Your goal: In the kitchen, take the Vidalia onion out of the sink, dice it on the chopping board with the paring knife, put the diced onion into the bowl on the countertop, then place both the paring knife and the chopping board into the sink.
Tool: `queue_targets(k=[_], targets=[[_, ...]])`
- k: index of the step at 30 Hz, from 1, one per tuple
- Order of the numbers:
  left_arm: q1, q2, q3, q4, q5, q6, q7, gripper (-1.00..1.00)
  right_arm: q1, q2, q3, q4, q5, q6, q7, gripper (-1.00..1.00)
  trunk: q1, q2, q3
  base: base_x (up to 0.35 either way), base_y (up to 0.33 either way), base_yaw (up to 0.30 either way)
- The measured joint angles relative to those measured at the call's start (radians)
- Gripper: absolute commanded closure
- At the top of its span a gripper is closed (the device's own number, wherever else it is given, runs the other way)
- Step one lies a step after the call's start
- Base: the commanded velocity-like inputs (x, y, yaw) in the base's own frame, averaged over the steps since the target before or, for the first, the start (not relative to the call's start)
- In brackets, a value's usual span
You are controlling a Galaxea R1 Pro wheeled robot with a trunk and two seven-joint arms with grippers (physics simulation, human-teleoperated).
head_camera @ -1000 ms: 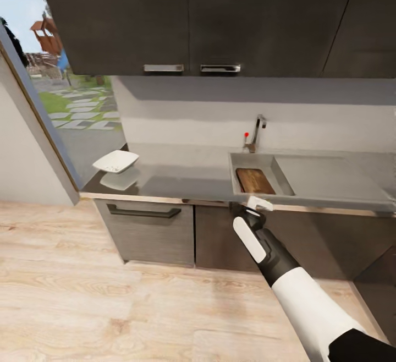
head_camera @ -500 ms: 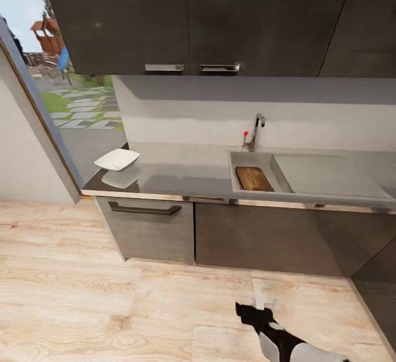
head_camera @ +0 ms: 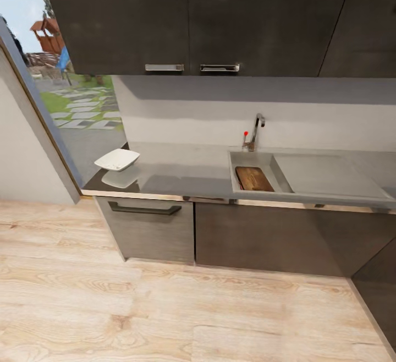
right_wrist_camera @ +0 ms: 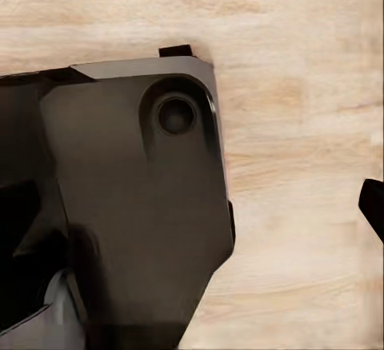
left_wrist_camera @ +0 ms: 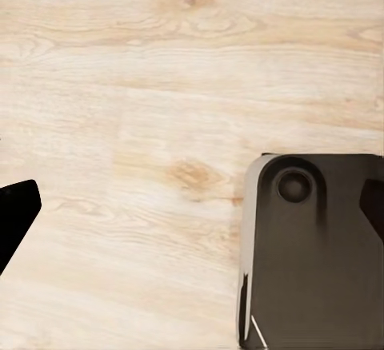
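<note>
Chopping board [head_camera: 254, 179] lay in sink [head_camera: 258, 159] basin, right of centre on countertop [head_camera: 181, 172]; bowl [head_camera: 116, 159] sat at far left end. Wrist cams faced wood floor [left_wrist_camera: 144, 86] & dark robot base [right_wrist_camera: 128, 206]. Claw states: can't tell, either arm.

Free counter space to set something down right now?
Bare countertop between the bowl and the sink. The flat drainboard beside the basin is bare too. The chopping board crowds the basin itself.
</note>
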Motion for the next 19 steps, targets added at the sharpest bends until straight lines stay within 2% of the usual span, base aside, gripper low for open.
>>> queue_targets(k=[3,12,19], targets=[[0.0,0.007,0.0,0.02,0.0,-0.001,-0.004,-1.0,0.001,0.001,0.001,-0.004,-0.001,0.024,-0.016,-1.0,0.0,0.0,0.0,0.0,0.0,0.0],[0.0,0.012,-0.003,0.049,-0.002,-0.002,-0.009,-1.0,0.002,0.004,-0.001,-0.012,-0.003,0.014,-0.022,-1.0,0.0,0.0,0.0,0.0,0.0,0.0],[0.0,0.012,-0.004,0.123,-0.001,-0.002,-0.009,-1.0,0.002,0.003,-0.001,-0.012,-0.003,0.013,-0.022,-1.0,0.0,0.0,0.0,0.0,0.0,0.0]])
